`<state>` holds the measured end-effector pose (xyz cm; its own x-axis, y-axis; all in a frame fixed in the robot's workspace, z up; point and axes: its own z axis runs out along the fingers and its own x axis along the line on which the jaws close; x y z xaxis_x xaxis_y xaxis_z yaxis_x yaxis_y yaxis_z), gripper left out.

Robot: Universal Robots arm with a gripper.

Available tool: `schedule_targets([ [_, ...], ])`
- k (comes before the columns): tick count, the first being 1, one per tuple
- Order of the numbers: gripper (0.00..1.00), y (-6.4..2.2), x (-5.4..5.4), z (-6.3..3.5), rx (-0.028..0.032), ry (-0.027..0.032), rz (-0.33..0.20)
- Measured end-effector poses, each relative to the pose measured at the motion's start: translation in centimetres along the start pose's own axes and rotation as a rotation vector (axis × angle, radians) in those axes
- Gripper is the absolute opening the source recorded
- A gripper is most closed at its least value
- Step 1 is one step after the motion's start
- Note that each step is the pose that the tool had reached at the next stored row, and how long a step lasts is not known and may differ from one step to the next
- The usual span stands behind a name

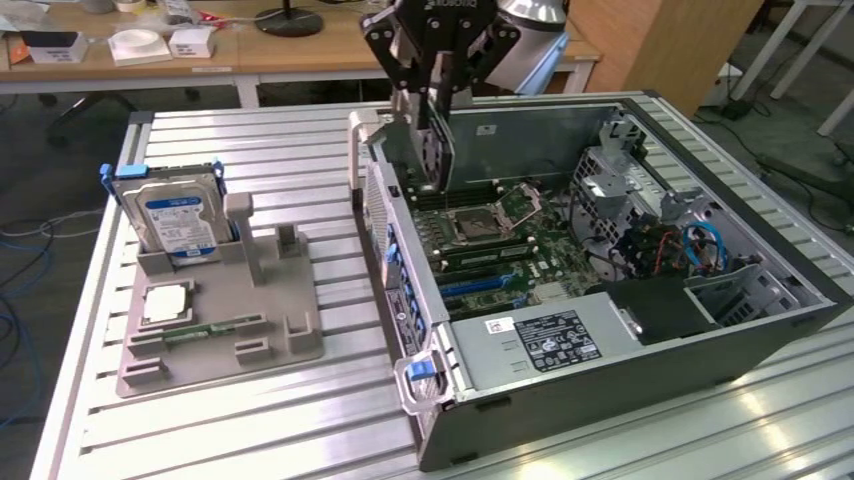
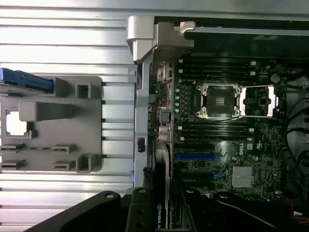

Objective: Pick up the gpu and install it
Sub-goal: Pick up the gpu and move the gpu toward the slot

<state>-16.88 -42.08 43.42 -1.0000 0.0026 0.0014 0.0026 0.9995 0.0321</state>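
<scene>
Exterior view: gripper (image 1: pixel 434 100), jaws closed on the gpu (image 1: pixel 438 150). The card hangs above the open computer case (image 1: pixel 601 370), close to its rear wall.
Step in hand: carry-over for installation; card not yet seated.
Seating, by judgement, calls for the lower edge lined up with the blue slot (image 2: pixel 193 157).
Card on edge, faces upright; long axis unclear.

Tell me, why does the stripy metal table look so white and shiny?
Exterior view: light glare streaks the ribbed silver metal table beside the open grey computer case. Wrist view: the table washes out nearly white, while the black gripper gripping the dark flat graphics card sits in shadow.
</scene>
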Motion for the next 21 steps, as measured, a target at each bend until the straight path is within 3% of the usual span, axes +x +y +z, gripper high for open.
schedule_targets([
  [21,0.26,0.01,-5.5,-0.01,0.0005,-0.0004,0.013],
])
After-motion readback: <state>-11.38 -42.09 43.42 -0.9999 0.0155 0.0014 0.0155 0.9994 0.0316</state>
